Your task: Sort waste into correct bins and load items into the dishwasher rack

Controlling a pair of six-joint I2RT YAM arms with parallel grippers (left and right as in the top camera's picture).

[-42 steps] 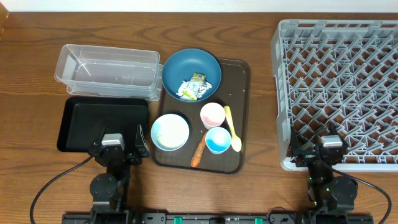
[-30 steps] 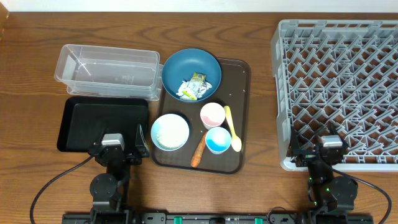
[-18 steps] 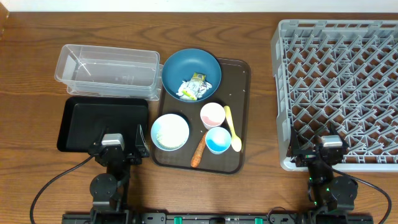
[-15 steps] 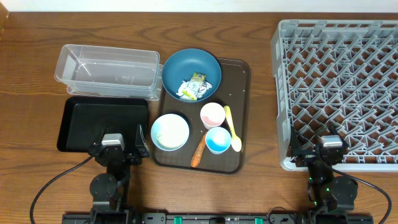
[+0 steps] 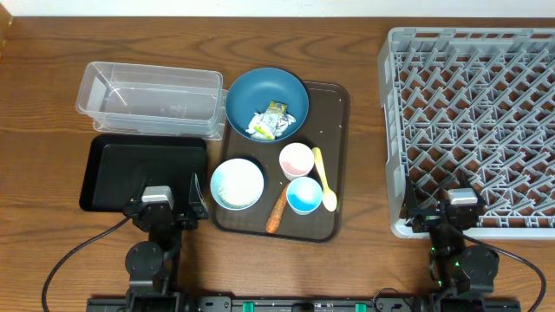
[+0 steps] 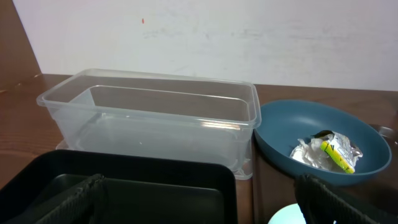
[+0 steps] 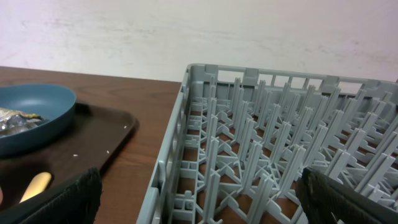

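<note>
A dark brown serving tray (image 5: 336, 130) is pictured at the centre of the overhead frame on a wooden table (image 5: 39, 130). A large dark-blue bowl (image 5: 260, 91) is set at the tray's upper end, with crumpled white and yellow-green wrappers (image 5: 270, 121) lying inside it. Below the bowl, a smaller white bowl (image 5: 237, 184) is placed at lower left. A small pink cup (image 5: 296, 160) and a small light-blue cup (image 5: 303, 195) are placed at centre, and a pale yellow spoon (image 5: 323, 180) is laid along their right. A small orange carrot piece (image 5: 277, 209) is laid between the white bowl and the light-blue cup.

A clear plastic rectangular tub (image 5: 208, 121) is positioned at upper left, with a shallow black rectangular tray (image 5: 139, 169) just below it. The right of the frame is filled by a large light-grey plastic dishwasher rack (image 5: 386, 130).

The left gripper (image 6: 199, 186) is shown at the lower edge by the black tray. The right gripper (image 7: 200, 186) is shown by the rack's lower-left corner. Both are seen with fingers spread wide and nothing gripped.
</note>
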